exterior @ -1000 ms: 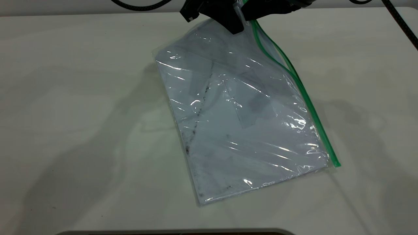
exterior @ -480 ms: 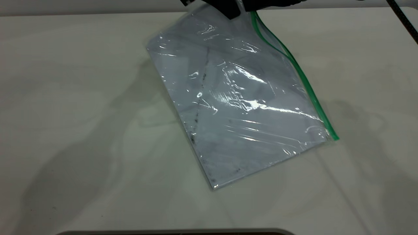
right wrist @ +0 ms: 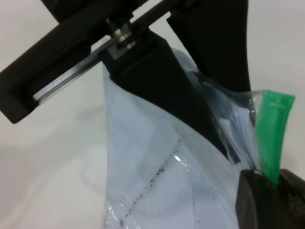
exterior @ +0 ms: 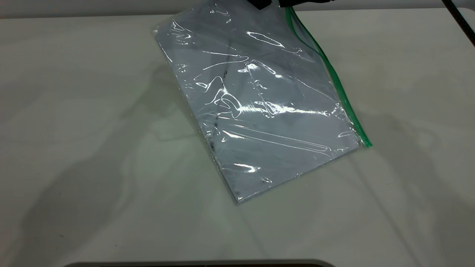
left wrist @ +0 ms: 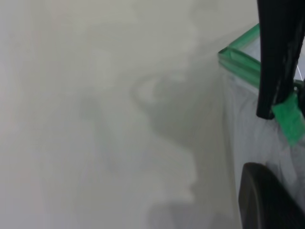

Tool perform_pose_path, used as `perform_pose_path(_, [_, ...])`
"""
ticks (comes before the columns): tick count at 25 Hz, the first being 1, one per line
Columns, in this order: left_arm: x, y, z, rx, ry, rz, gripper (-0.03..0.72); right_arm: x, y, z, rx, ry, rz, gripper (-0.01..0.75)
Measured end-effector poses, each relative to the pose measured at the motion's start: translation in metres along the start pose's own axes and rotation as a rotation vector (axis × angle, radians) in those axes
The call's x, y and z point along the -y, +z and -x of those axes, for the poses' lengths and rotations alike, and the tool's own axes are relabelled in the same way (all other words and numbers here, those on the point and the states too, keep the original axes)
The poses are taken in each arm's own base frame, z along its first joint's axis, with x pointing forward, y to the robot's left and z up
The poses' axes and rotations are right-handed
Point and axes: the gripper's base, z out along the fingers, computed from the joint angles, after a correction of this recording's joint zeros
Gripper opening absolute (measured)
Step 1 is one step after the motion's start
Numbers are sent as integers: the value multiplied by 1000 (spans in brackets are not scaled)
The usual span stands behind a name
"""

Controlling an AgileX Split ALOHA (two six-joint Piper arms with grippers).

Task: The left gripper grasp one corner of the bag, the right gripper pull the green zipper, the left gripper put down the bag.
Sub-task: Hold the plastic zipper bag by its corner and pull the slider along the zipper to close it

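Note:
The bag [exterior: 259, 111], clear plastic with white paper and a dark diagonal smudge, hangs tilted from its far top corner, its lowest corner near the table [exterior: 74, 129]. The green zipper [exterior: 336, 79] runs down its right edge. Both grippers sit at the top edge of the exterior view, the left gripper [exterior: 259, 3] beside the right gripper [exterior: 304, 3]. The right wrist view shows the left gripper [right wrist: 224, 109] shut on the bag's corner. There too, the right gripper [right wrist: 272, 183] is shut on the green zipper's tab [right wrist: 271, 129]. In the left wrist view the bag's green edge [left wrist: 238, 59] shows.
A black cable [exterior: 460, 26] crosses the table's far right corner. A dark rounded rim [exterior: 200, 264] lies along the near edge. Soft arm shadows fall on the white tabletop left and right of the bag.
The bag has been drawn toward the far side. Its lower corners slid up the view. Both grippers moved almost out of the top of the exterior view.

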Motion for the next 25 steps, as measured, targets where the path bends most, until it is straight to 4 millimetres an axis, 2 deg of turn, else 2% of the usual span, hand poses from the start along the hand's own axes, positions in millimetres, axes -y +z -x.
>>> perform_pose_path(9, [-1,0,-6,-5,-17,5,51,4,13,-10,-24,36,6,45])
perform_pose_path(17, [-4,-7,-8,8,-37,24,51,7,14,-12,-30,39,-18,53])
perform_pose_path(23, [-7,-14,-8,16,-35,44,51,11,16,-17,-58,21,-57,61])
perform_pose_path(25, [-8,-21,-7,15,-33,60,51,13,18,-23,-82,13,-74,62])
